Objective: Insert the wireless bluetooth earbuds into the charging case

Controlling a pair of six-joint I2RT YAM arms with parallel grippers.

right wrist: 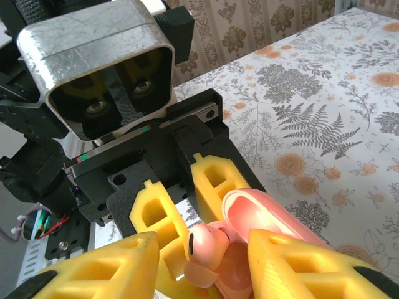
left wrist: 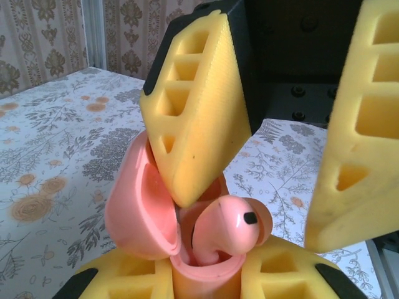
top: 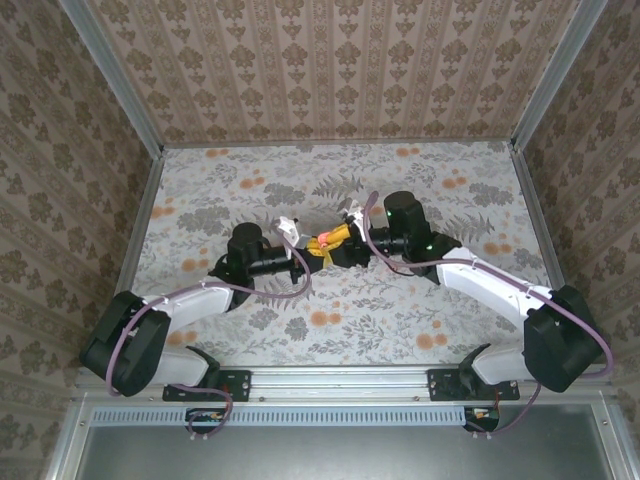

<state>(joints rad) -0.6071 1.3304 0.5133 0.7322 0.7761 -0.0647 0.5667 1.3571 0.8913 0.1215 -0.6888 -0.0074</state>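
Your left gripper (top: 318, 252) pinches the case (left wrist: 140, 212), lid open, at mid-table. An earbud (left wrist: 234, 224) sticks half out of its mouth, towards your right gripper (top: 345, 238), whose jaws stand spread either side of it. The push probably runs left, along the bud's axis.

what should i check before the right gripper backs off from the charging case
1. Charging case clamped in the left gripper: ok
2. Lid open, clear of the socket: ok
3. Right gripper jaws apart on either side of the pink earbud: ok
4. Earbud fully seated: cannot tell, its head stands above the rim
5. Second earbud in the case: cannot tell
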